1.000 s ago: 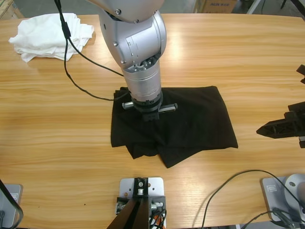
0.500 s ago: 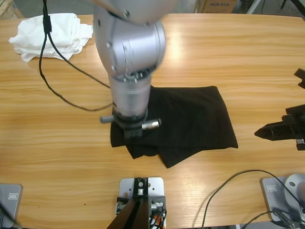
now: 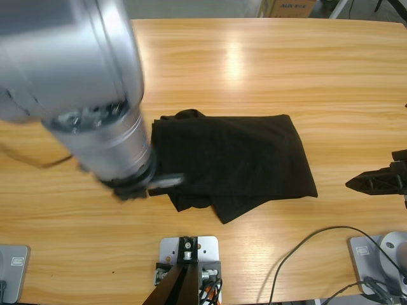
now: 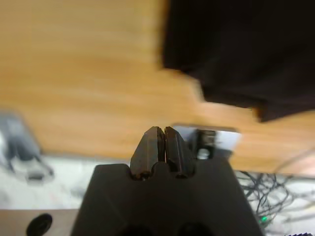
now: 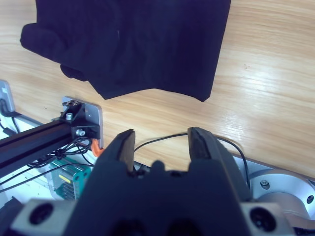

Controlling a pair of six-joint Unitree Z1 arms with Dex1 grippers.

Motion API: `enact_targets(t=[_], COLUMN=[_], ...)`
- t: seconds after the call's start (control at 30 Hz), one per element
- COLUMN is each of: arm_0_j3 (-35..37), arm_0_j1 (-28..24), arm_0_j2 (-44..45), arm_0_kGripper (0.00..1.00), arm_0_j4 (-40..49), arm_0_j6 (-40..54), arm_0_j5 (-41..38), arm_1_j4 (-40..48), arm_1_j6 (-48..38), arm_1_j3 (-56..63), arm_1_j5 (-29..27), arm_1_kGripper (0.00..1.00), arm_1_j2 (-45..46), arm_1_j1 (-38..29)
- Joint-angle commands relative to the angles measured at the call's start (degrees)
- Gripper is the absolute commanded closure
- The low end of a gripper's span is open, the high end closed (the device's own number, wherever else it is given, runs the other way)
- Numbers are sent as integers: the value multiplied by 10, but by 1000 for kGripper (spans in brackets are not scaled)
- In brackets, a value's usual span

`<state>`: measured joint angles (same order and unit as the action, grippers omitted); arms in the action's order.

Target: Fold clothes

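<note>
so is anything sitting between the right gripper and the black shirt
Nothing visible. Only bare wooden table lies between the right gripper, jaws open at the table's right edge, and the folded black shirt. The left gripper is shut, empty, off the shirt's opposite side.

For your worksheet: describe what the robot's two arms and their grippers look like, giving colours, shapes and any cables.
The left arm is a thick silver-grey cylinder ending in a dark collar. Its left gripper has two slim black tapered jaws on a boxy black body. The right gripper has two tapered, pointed black jaws on a black body with round screw recesses. Thin black cables run beyond it.
</note>
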<state>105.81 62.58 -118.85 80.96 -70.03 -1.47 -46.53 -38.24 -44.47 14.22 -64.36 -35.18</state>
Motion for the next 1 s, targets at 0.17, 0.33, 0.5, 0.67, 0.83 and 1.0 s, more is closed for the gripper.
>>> enact_targets(t=[0.17,0.33,0.5,0.67,0.83,1.0], arm_0_j3=[120,129,116,91,37,-22], arm_0_j1=[-18,-19,-20,-20,-19,-19], arm_0_j2=[-142,-188,-197,-185,-164,-130], arm_0_kGripper=[1000,1000,1000,1000,1000,1000], arm_0_j4=[-37,-35,-34,-34,-70,-98], arm_0_j6=[106,103,101,101,101,96], arm_0_j5=[40,33,31,31,26,24], arm_1_j4=[9,4,7,7,7,7], arm_1_j6=[-7,-7,-7,-7,-8,-8], arm_1_j3=[18,16,17,20,21,22], arm_1_j5=[13,13,13,13,13,13], arm_1_kGripper=[589,589,589,589,589,589], arm_1_j2=[-10,-9,-13,-11,-6,-6], arm_1_j1=[6,6,6,6,6,6])
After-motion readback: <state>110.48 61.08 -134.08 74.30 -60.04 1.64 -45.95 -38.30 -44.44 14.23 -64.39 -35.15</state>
